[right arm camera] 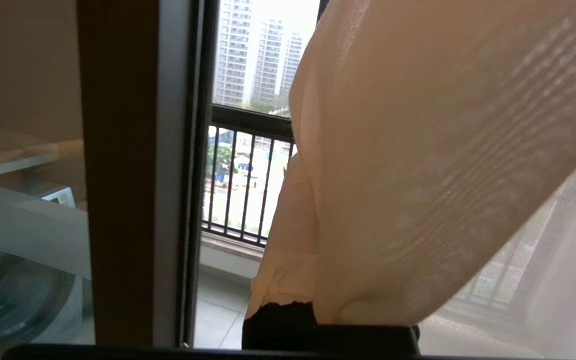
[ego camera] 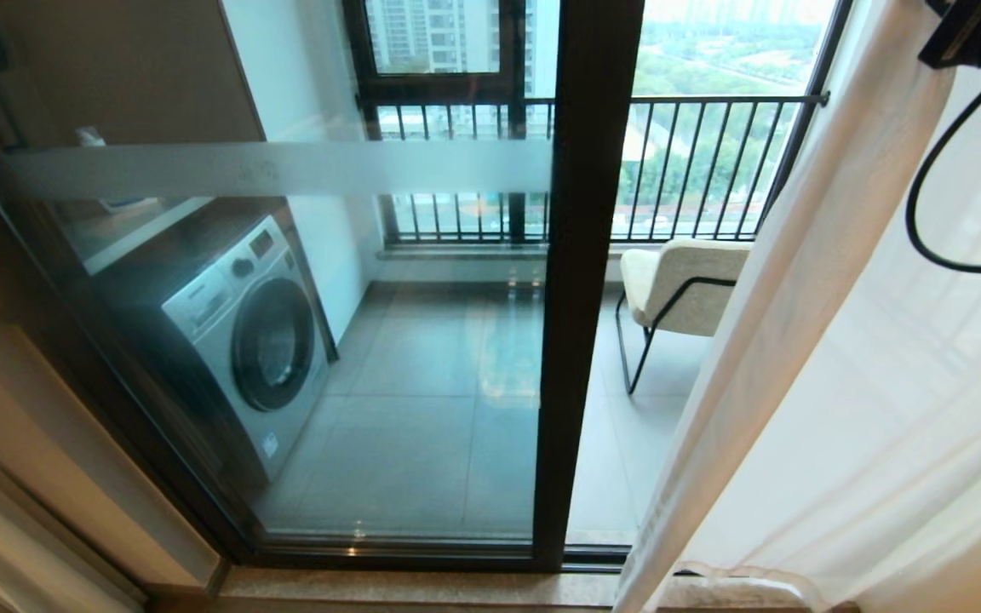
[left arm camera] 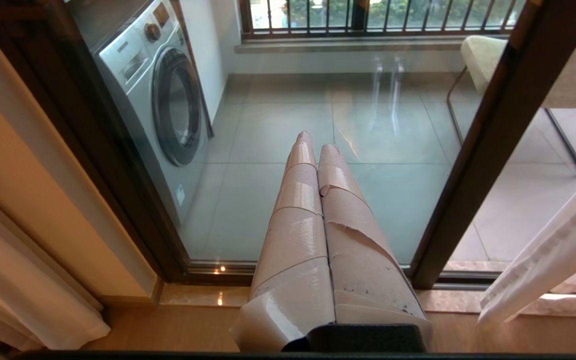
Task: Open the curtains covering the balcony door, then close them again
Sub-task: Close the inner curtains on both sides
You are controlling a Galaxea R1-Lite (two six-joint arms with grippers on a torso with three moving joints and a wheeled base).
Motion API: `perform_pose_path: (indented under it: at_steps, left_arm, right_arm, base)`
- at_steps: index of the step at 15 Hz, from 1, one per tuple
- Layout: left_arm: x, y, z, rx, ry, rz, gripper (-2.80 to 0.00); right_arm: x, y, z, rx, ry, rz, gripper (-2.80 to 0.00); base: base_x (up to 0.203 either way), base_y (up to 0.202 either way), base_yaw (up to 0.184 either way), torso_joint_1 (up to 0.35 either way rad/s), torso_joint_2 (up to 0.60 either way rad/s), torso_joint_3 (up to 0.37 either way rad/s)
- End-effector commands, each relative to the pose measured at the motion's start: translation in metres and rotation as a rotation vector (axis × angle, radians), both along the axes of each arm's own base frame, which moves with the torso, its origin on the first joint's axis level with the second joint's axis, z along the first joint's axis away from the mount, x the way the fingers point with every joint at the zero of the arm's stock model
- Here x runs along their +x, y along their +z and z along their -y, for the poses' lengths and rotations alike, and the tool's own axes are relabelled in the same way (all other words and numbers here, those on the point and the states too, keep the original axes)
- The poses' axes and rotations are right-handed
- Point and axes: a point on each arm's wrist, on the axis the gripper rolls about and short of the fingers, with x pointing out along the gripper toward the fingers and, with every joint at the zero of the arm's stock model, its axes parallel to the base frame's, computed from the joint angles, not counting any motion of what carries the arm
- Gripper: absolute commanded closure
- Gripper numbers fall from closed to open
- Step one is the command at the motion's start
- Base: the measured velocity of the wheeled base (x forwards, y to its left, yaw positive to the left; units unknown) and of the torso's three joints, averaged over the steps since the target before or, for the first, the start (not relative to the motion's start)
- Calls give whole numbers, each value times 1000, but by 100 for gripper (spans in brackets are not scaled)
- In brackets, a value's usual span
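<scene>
The sheer cream curtains [ego camera: 848,358] hang bunched at the right side of the head view, drawn clear of most of the balcony door [ego camera: 580,281], whose thick dark frame post stands upright in the middle and whose left glass panel carries a horizontal frosted white band [ego camera: 278,169]. The curtain's wavy stitched hem lies just above the stone threshold [ego camera: 405,587] at the foot of the door. Through the glass a silver front-loading washing machine [ego camera: 248,336] stands at the left of the balcony, a cream armchair with a thin black frame [ego camera: 682,285] sits to the right of the post, partly hidden by the curtain edge, and a black-barred railing [ego camera: 695,162] runs across the back. The right gripper [right arm camera: 300,220] is raised beside the door frame, its tape-wrapped fingers pressed together with curtain fabric draped over and around one of them; whether the fabric is actually pinched between them cannot be told. In the head view only a dark part of that arm with a looping black cable [ego camera: 933,213] shows at the top right, against the curtain. The left gripper [left arm camera: 315,145] hangs low in front of the glass, its two tape-wrapped fingers [left arm camera: 293,235] closed against each other and holding nothing, well apart from the curtain.
</scene>
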Motion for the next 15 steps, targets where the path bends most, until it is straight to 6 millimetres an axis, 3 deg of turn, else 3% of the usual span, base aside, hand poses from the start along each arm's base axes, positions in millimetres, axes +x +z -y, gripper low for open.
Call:
perform_pose_path:
  at_steps: [1,15]
  left_arm:
    - [0,0,0,0,0,-1,0]
    - [0,0,0,0,0,-1,0]
  right_arm:
    - [-1,1,-1,-1,4,7,0]
    - [-2,2,-2,-1,7,11,0]
  base:
    - [0,184,1,2,7,3]
    - [0,171,2,3,2,2]
